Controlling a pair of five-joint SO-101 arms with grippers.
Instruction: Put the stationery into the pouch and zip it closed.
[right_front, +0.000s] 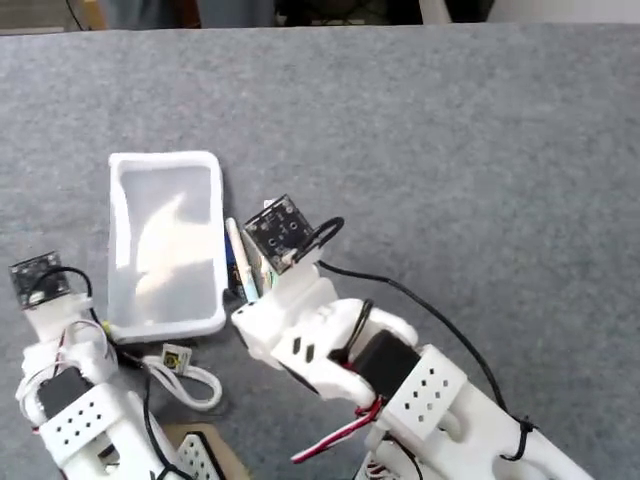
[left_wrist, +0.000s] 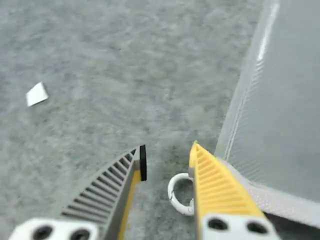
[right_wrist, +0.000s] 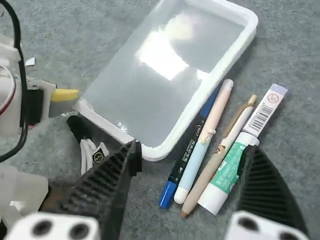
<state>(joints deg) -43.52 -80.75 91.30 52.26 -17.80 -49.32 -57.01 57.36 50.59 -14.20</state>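
White translucent pouch (right_front: 165, 250): lies flat on the grey table (right_front: 450, 120), left of centre, long sides running near to far. Stationery (right_front: 240, 260): sits outside the pouch on the table, in a tight row just beside its right long side, with the blue pen (right_wrist: 191, 142) closest along the pouch edge, then the pale pen (right_wrist: 206, 135), the beige pen (right_wrist: 225, 145) and the green-and-white tube (right_wrist: 232, 170) with a barcode label. Right hand (right_wrist: 192, 150): hangs over that row, black fingers (right_wrist: 112, 177) spread wide to either side of it, grips nothing. Left hand (left_wrist: 168, 157): sits low at the pouch's near left corner, grey finger and yellow finger (left_wrist: 215, 185) parted, closes on nothing; has a small white ring (left_wrist: 175, 195) on the table in the gap, right against the yellow finger. White cord (right_front: 195, 380) with a small tag (right_front: 175, 357): loops on the table just near of the pouch, between the two arms. Small white scrap (left_wrist: 36, 94): lies on the table, well apart from the left hand
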